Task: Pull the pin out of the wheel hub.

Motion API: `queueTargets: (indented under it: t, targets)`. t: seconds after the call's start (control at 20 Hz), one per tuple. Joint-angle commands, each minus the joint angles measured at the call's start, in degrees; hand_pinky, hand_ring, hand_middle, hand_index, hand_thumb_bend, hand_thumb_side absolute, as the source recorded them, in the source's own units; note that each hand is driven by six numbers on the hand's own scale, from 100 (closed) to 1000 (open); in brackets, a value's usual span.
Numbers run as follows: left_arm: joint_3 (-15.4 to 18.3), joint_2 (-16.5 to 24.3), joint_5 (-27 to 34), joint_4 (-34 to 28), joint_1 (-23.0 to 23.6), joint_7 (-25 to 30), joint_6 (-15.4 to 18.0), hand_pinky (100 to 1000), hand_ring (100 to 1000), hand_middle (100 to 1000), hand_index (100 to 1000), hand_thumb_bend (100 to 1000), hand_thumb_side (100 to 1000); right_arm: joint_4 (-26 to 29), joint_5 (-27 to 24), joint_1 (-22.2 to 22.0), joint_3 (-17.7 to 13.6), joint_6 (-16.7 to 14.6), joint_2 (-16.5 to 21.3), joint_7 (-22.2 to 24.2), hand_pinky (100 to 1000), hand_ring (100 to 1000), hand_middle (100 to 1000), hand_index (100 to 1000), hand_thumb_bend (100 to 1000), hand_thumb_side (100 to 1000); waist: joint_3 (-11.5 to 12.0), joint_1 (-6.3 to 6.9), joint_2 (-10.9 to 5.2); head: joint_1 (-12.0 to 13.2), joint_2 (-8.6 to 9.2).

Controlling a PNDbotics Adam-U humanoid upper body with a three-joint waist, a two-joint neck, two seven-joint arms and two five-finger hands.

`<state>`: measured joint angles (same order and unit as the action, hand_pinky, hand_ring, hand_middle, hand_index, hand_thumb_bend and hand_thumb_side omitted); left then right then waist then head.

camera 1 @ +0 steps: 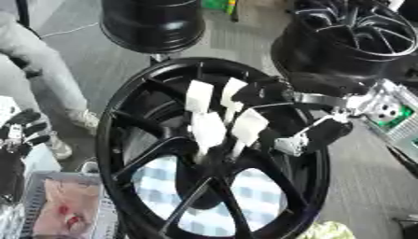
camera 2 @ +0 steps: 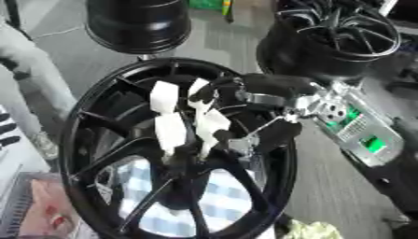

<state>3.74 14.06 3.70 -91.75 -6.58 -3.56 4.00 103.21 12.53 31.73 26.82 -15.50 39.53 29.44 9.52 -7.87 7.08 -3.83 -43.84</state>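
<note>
Left eye view: a white pin [camera 1: 247, 127] at the wheel hub [camera 1: 214, 158], frame centre, is pinched by the right hand [camera 2: 245, 95]; the left hand [camera 1: 23, 127] is spread at the left edge.

Grey floor [camera 1: 114, 60] under black wheels [camera 1: 151, 21].

Motion blur smears the white pins [camera 1: 209, 128] at the centre of the wheel hub [camera 1: 163, 154], so where each one meets its seat can't be made out, and their lower ends vanish into dark spokes. The right hand [camera 2: 245, 91] reaches in from the right, its fingertips lost against the black rim, and whether they touch a pin is impossible to tell. The left hand [camera 1: 23, 128] is cut off by the picture's left edge, only dark fingers showing. The hub's bottom runs out of the picture. A person's grey trouser leg [camera 1: 32, 60] is clipped at upper left.
</note>
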Motion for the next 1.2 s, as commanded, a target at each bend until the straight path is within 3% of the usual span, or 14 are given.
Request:
queueTargets:
  t: [0.05, 1.2]
  targets:
    - [-0.01, 1.01, -0.17, -0.99, -0.67, 0.26, 0.13, 744, 801, 787, 863, 100, 844, -0.04, 0.69, 0.79, -0.49, -0.08, 0.66, 0.34, 822, 874, 895, 968, 100, 506, 0.01, 0.52, -0.54, -0.15, -0.28]
    - [0.03, 0.88, -0.18, -0.91, -0.69, 0.2, 0.1, 743, 804, 789, 862, 100, 845, -4.11, 3.54, 1.06, 0.55, 1.49, -1.04, 0.81, 809, 862, 872, 939, 100, 569, 0.05, 0.51, -0.53, -0.02, -0.28]
